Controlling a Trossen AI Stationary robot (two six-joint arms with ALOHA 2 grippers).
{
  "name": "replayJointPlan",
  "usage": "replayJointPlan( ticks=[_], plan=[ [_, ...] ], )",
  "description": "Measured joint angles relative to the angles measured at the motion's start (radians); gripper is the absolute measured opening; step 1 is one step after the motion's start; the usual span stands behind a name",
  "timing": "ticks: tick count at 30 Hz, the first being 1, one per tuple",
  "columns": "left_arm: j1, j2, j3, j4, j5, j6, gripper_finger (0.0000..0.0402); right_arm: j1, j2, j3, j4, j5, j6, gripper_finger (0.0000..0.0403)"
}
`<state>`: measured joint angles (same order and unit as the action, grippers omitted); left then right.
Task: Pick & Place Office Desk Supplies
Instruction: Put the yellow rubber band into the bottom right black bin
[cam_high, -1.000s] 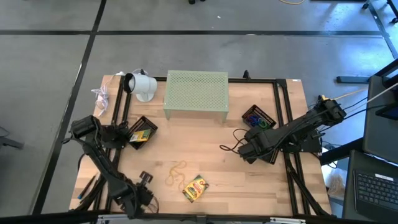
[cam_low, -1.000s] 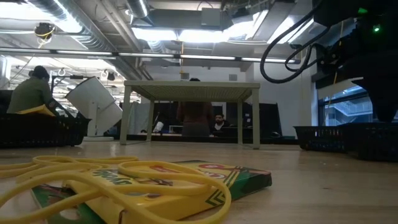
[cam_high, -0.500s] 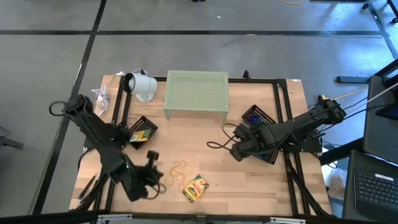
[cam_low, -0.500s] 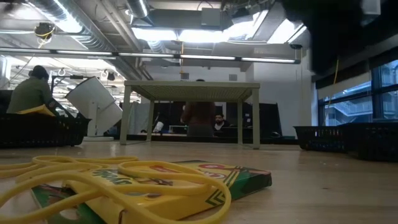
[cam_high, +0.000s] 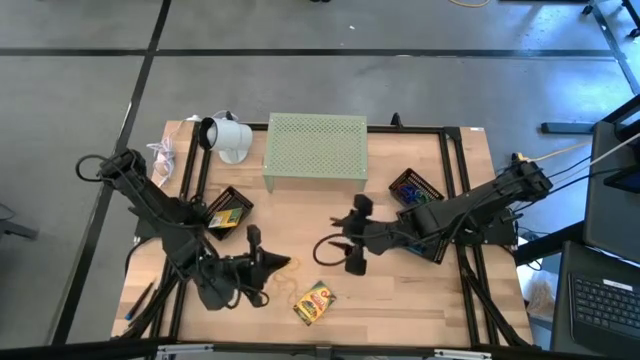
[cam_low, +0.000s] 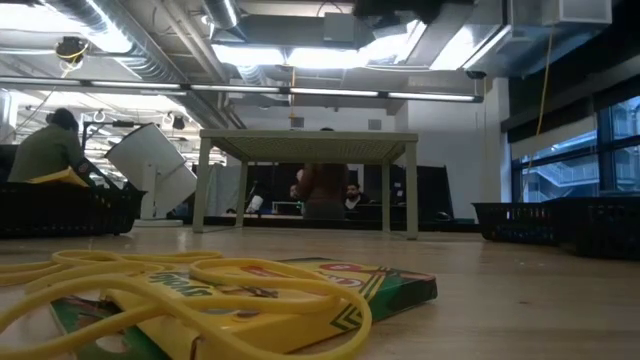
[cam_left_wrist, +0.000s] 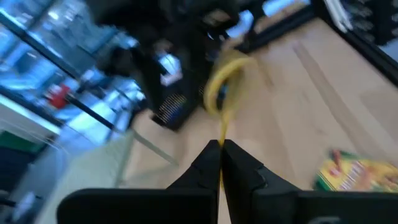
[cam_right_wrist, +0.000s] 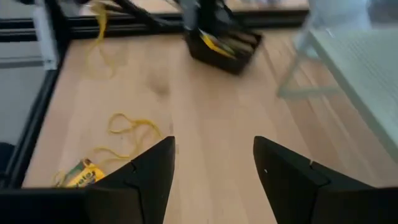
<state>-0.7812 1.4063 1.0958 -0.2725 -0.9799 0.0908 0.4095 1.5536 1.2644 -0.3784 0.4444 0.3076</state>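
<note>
My left gripper (cam_high: 268, 262) hovers over the table's near left part, shut on a yellow rubber band (cam_left_wrist: 224, 74), which also shows in the right wrist view (cam_right_wrist: 99, 28). My right gripper (cam_high: 350, 237) hangs open over the table's middle with nothing between its fingers (cam_right_wrist: 214, 162). Loose yellow rubber bands (cam_high: 284, 288) lie flat on the wood beside a yellow-green crayon box (cam_high: 314, 302). In the low view these bands (cam_low: 200, 280) lie partly over that box (cam_low: 330, 285). My left gripper pinches one strand of the rubber band's loop (cam_left_wrist: 221, 134) between its two fingertips. The fingers reach almost level toward the table's right side. The loop stretches out past the fingertips and droops slack, clear of the table.
A pale green perforated stand (cam_high: 315, 148) stands at the far middle. One black mesh tray (cam_high: 228, 210) holds a crayon box at the left; another (cam_high: 415, 188) holds coloured clips at the right. A white object (cam_high: 228, 138) sits at the far left. People sit in the room beyond.
My left gripper has risen from the near left edge, gone toward the table's middle and tipped from pointing down to almost level, carrying the rubber band. My right gripper has risen, moved toward the table's left, tipped up and rolled, staying open.
</note>
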Motion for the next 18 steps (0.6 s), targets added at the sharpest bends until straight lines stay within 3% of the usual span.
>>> replayJointPlan(
  ticks=[9, 18],
  plan=[
    [0.052, 0.000, 0.000, 0.312, -0.002, 0.284, 0.0003, 0.000, 0.083, 0.000, 0.295, -0.155, -0.286, 0.0219],
    [0.113, 0.000, 0.001, 0.376, 0.089, 0.368, 0.0003, -0.006, 0.118, 0.000, 0.478, -0.217, -0.350, 0.0219]
  ],
)
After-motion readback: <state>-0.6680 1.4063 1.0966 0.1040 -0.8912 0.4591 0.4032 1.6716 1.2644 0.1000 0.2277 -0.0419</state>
